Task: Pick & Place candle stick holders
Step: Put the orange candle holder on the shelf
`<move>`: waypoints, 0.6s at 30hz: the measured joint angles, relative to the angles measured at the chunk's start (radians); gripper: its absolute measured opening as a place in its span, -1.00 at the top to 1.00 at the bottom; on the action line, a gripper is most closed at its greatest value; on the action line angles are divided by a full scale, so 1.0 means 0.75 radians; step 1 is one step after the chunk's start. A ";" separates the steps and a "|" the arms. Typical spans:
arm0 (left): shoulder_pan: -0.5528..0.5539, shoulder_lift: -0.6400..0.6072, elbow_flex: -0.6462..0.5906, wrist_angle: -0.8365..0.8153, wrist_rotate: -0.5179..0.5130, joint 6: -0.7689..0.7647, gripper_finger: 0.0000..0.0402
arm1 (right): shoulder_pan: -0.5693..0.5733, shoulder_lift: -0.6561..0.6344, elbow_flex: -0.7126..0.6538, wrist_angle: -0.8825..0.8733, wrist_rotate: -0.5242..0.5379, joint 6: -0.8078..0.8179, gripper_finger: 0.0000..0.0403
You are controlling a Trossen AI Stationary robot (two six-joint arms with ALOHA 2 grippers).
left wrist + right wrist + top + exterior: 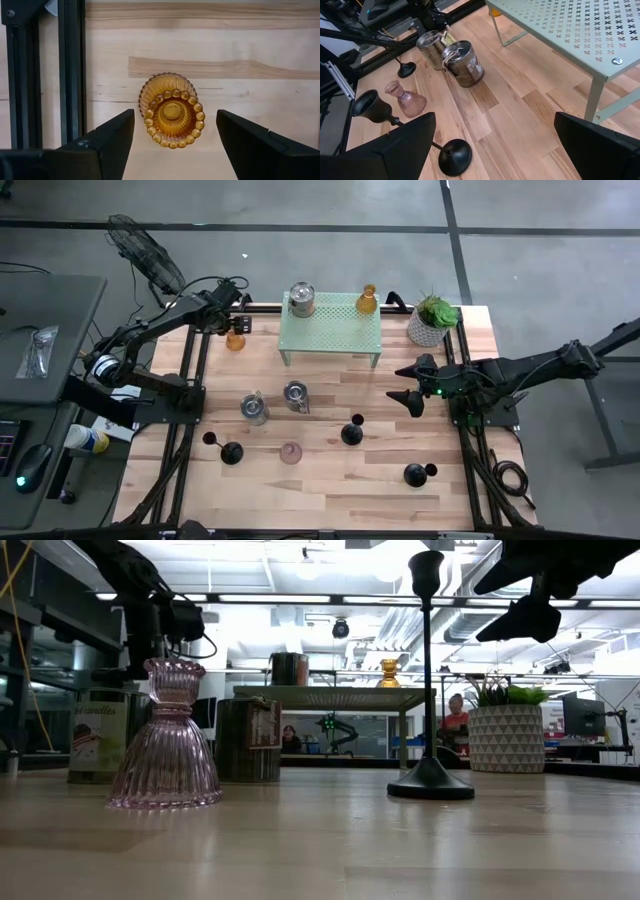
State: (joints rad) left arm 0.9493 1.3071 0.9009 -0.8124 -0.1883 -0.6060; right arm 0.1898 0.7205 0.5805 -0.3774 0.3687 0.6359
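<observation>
An amber glass holder [172,117] stands on its base on the table at the far left [235,338]. My left gripper [175,145] is open above it, one finger on either side, touching nothing. My right gripper [410,385] is open and empty above the table's right middle. Two silver cups [254,409] [296,395], a pink glass holder [291,452] and black sticks [351,432] [231,452] [416,474] stand on the table. Another silver cup [301,299] and another amber holder [367,300] stand on the rack.
The pale green perforated rack [330,330] stands at the far middle on its legs. A green plant in a white pot [432,318] stands to its right. Black frame rails [70,75] run close beside the amber holder at the table's left edge.
</observation>
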 joint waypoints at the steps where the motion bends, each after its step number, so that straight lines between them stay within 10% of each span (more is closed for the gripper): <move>1: 0.000 0.000 0.000 0.000 0.001 0.000 -0.36 | 0.000 0.000 0.000 0.000 0.000 0.000 -0.98; 18: 0.000 0.000 0.000 -0.015 0.020 -0.007 -0.36 | 0.000 0.000 0.000 0.000 -0.001 0.000 -0.98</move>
State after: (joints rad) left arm 0.9491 1.3071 0.9009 -0.8234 -0.1735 -0.6112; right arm 0.1898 0.7208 0.5804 -0.3772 0.3683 0.6360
